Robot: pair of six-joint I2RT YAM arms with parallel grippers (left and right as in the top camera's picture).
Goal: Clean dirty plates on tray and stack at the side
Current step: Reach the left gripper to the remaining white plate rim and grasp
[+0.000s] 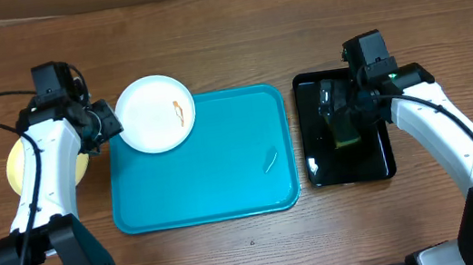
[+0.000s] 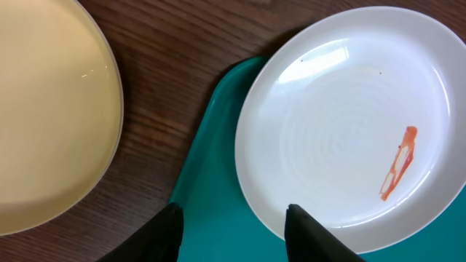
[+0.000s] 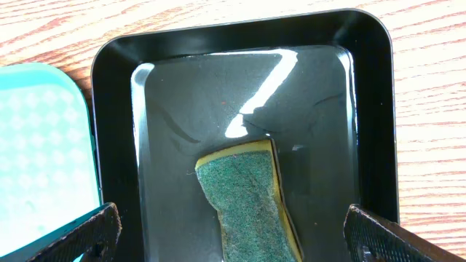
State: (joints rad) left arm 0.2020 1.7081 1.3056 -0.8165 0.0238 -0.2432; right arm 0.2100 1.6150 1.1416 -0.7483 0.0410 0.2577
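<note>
A white plate (image 1: 154,114) with an orange smear (image 2: 399,164) lies over the far left corner of the turquoise tray (image 1: 206,191). It fills the right of the left wrist view (image 2: 342,116). A pale yellow plate (image 1: 14,166) sits on the table left of the tray, partly under my left arm, and also shows in the left wrist view (image 2: 44,109). A second white plate is not in view. My left gripper (image 1: 110,122) is half open at the white plate's left rim (image 2: 233,222). My right gripper (image 1: 342,123) is open above the sponge (image 3: 247,204).
A glossy black tray (image 1: 378,164) with water stands right of the turquoise tray, with the green and yellow sponge inside it. A small whitish smear (image 1: 270,160) lies on the turquoise tray's right part. The wooden table (image 1: 225,42) lies all around.
</note>
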